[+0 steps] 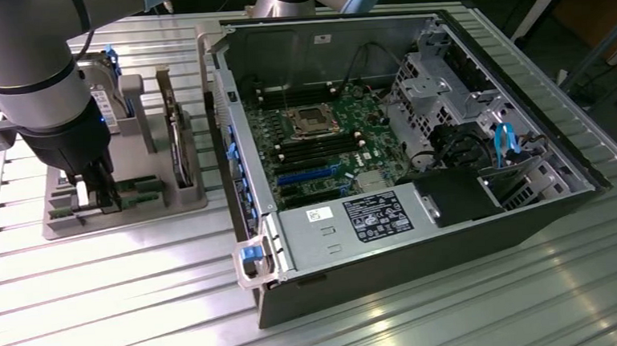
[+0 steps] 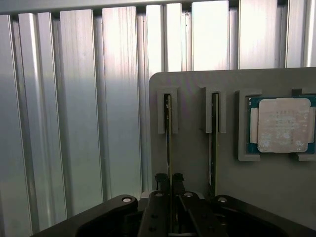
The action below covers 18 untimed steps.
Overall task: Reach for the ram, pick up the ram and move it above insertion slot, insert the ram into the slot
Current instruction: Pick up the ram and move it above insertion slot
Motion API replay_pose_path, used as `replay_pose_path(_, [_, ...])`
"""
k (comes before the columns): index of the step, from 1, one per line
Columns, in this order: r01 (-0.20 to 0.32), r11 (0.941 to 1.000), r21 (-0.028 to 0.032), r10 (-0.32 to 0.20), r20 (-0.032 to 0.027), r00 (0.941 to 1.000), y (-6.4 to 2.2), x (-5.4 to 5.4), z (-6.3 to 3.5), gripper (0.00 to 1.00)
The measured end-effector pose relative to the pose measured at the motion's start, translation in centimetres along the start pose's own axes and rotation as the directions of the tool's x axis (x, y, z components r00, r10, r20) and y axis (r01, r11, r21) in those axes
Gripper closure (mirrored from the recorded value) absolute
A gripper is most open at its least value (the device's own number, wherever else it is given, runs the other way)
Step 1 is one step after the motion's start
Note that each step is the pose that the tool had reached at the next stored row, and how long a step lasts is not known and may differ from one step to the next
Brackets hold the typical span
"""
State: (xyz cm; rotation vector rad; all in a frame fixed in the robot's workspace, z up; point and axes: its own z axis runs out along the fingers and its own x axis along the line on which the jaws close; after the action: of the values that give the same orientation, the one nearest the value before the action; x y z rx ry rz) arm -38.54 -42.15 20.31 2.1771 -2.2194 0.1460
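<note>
Exterior view's left: the gripper point(image 1: 92, 204) is down on the grey holder point(image 1: 129, 220), which lies flat on the ribbed table point(image 1: 101, 298) near its edge on that side.

From the wrist, the jaws are pinched shut on the thin top edge of the ram point(image 2: 169, 133), one fingertip point(image 2: 161, 183) on each face. The ram stands on edge in the groove nearest the holder's border with bare table. We judge it not yet lifted, since its far end sits in the groove's end bracket.

The grooves look made to keep each stick upright. That leaves the narrow edge free for a pinch and puts the stick in the attitude a socket wants.

Across the holder from that border:
- a second stick point(image 2: 213, 133) stands on edge in the next groove, parallel to the first and untouched
- a processor chip point(image 2: 282, 124) lies flat in a square recess just past the second stick, with corner lips to stop it sliding

Exterior view's middle and right: the open computer case point(image 1: 421, 254) lies on its side just beside the holder, so the board faces up and can be reached from above. The slot point(image 1: 309, 150) is on the board, one of a parallel black bank, well apart from the gripper.

Counts:
- one gripper
- one holder
- two sticks
- one chip
- one case
- black sockets: several, and we cannot fix the number
</note>
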Motion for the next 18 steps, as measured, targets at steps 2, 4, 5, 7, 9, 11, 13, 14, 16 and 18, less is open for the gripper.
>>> replay_pose_path(2, [0.000, 1.0000, 0.0000, 0.000, 0.0000, 1.0000, 0.00, 0.0, 0.00, 0.86])
replay_pose_path(4, [0.000, 1.0000, 0.0000, 0.000, 0.0000, 1.0000, 0.00, 0.0, 0.00, 0.86])
replay_pose_path(5, [0.000, 1.0000, 0.0000, 0.000, 0.0000, 1.0000, 0.00, 0.0, 0.00, 0.86])
replay_pose_path(7, [0.000, 1.0000, -0.0006, 0.000, -0.0001, 1.0000, 0.00, 0.0, -0.12, 0.86])
replay_pose_path(9, [0.000, 1.0000, -0.0005, 0.000, 0.0000, 1.0000, -0.03, 0.1, -0.73, 0.86])
replay_pose_path(11, [0.000, 1.0000, -0.0006, 0.000, 0.0000, 1.0000, -0.06, 0.1, -1.34, 0.86])
replay_pose_path(13, [0.000, 1.0000, -0.0005, 0.000, 0.0008, 1.0000, -0.09, 0.2, -1.89, 0.86])
replay_pose_path(14, [0.000, 1.0000, -0.0005, 0.000, 0.0017, 1.0000, -0.11, 0.2, -2.34, 0.86])
replay_pose_path(16, [0.000, 1.0000, -0.0005, 0.000, 0.0036, 1.0000, -0.14, 0.3, -2.98, 0.86])
replay_pose_path(18, [0.000, 1.0000, -0.0006, 0.000, 0.0057, 1.0000, -0.17, 0.3, -3.68, 0.86])
